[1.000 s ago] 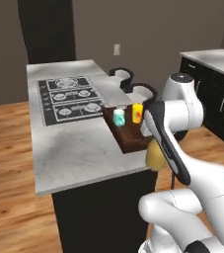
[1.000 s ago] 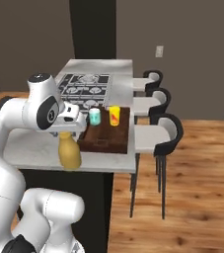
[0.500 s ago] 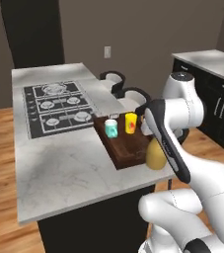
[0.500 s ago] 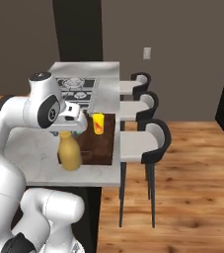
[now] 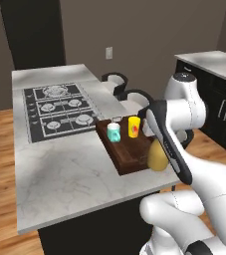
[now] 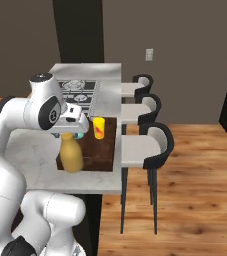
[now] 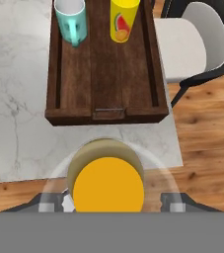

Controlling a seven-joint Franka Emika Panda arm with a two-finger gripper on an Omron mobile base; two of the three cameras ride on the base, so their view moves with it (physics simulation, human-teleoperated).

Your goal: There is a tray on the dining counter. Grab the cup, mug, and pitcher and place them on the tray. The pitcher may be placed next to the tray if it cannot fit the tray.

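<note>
I'm carrying the pitcher [image 7: 105,184] in my tool [image 7: 105,205]; the fingers sit on either side of its neck, so I'm reading that as clamped on it.

Left to right in the hand view: the mug [image 7: 72,21] is standing at 11 o'clock on the tray [image 7: 103,114], the cup [image 7: 123,20] at 12 o'clock just beside it, apart, both upright at the far end. The pitcher is hanging at 6 o'clock, over the worktop [image 7: 19,123] by the tray's near rim.

Risks I'm watching:
- Pitcher base clipping the near rim if I'm advancing too low; that would shove the tray and rock the two cups.
- Releasing here: the base is hanging by the tray's near corner, worktop and tray right below. A drop could tip it.
- Pushing too far forward: body bumping the cup or mug.

Room: the near half of the tray is bare wood, wide enough in my judgement for the pitcher. Stool [image 7: 187,34] at 2 o'clock is crowding the right side, so I'm keeping the swing left, over marble. In the right base view the pitcher [image 6: 71,155] is hanging by the tray's near corner [image 6: 105,165].
</note>
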